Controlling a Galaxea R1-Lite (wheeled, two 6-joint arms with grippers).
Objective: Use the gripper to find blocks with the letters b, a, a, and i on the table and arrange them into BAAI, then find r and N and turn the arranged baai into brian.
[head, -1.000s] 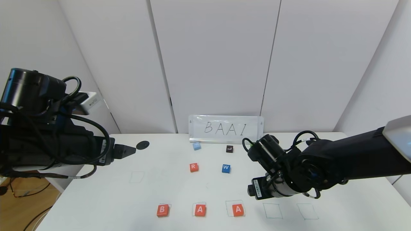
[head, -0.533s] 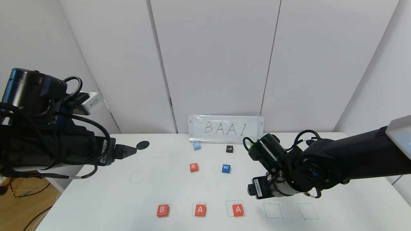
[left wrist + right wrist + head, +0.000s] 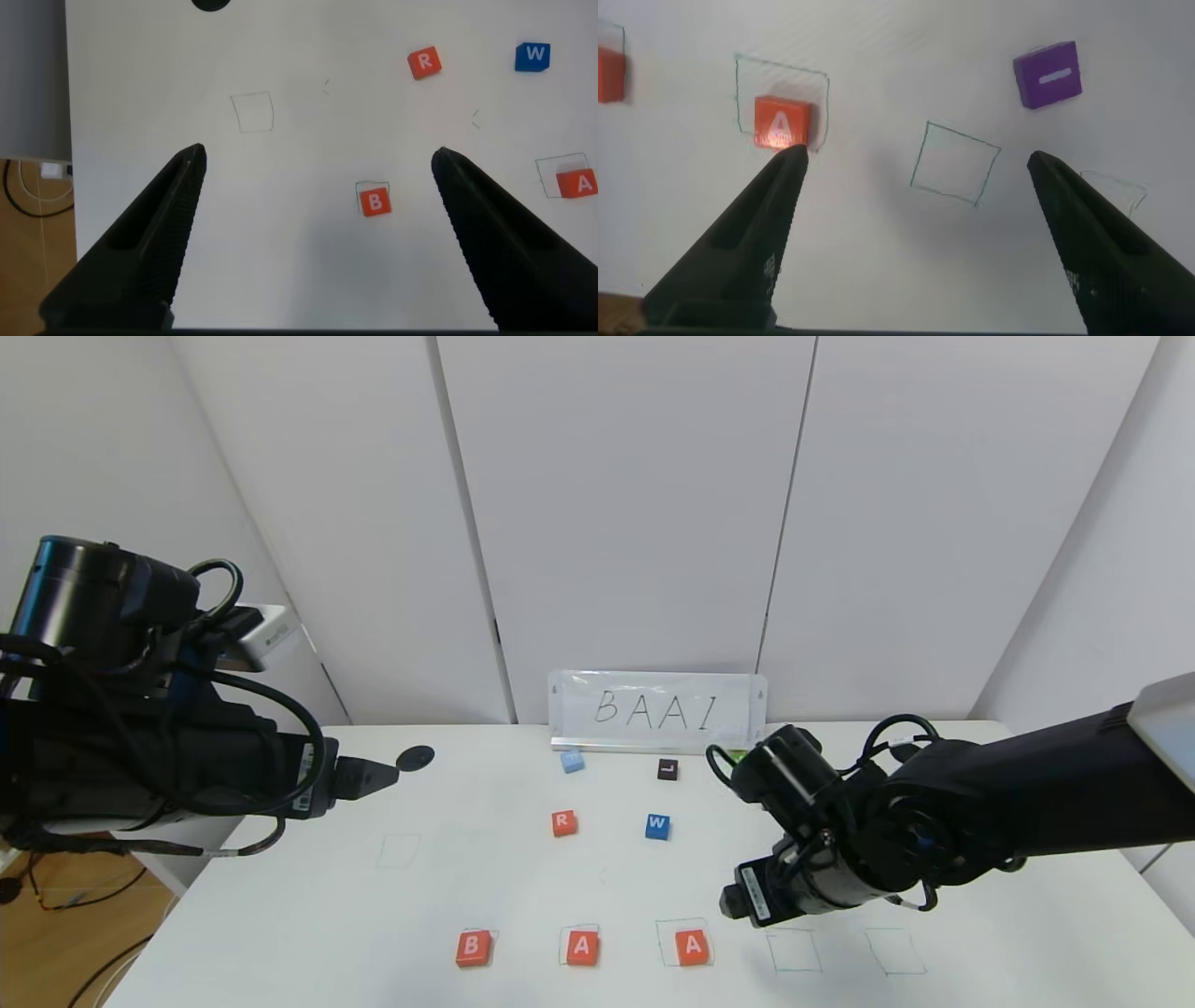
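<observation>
Orange-red B, A, A letter blocks (image 3: 582,946) sit placed on the white worktop (image 3: 280,915); purple I cube (image 3: 1048,74) remains unplaced, right gripper (image 3: 915,173) spread empty nearby.

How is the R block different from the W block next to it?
The R block is orange-red, and the W block is blue. The R block has a white R on top, while the W block has a white W. In the head view, the R block sits to the left and the W block to the right, with a gap between them. Both look the same size and lie flat on the table.
</observation>
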